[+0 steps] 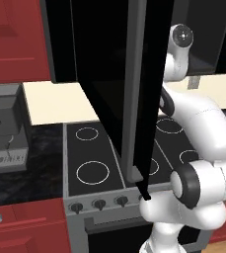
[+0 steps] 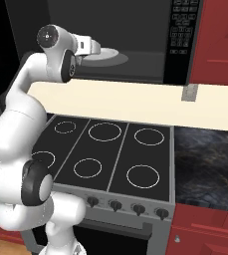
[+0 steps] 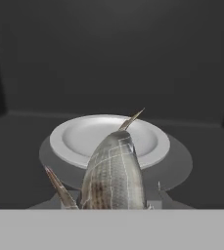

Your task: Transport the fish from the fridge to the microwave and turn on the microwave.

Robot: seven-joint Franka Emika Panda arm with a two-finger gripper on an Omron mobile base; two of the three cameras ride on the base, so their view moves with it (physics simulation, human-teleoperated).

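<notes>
The microwave (image 2: 130, 40) is the largest thing here: a wide black box above the stove (image 2: 105, 154), with its big door (image 1: 119, 84) swung fully open toward the left side and the button panel (image 2: 185, 25) on the right edge of its front. Inside, on the cavity floor, lies a round turntable with a white plate (image 3: 111, 139) in its middle. The arm reaches into the cavity from the front left, as the right base view shows.

The fish (image 3: 113, 180) is in the gripper, low in the hand view, just before the near rim of the plate and not yet on it. The fingers themselves are hidden by the fish, but the way the body stands there suggests that the gripper is closed on it, with the jaws about half apart.

What could go wrong, in my judgement: if the fish is released here, it may fall on the rim of the plate or on the turntable beside it, because it is not yet over the middle. Its smooth, rounded body may also slip in the gripper during the last reach.

The fish looks pale grey-tan with mottled scales, a brownish patch near the bottom, and thin pointed fins, one of them rising over the plate.
</notes>
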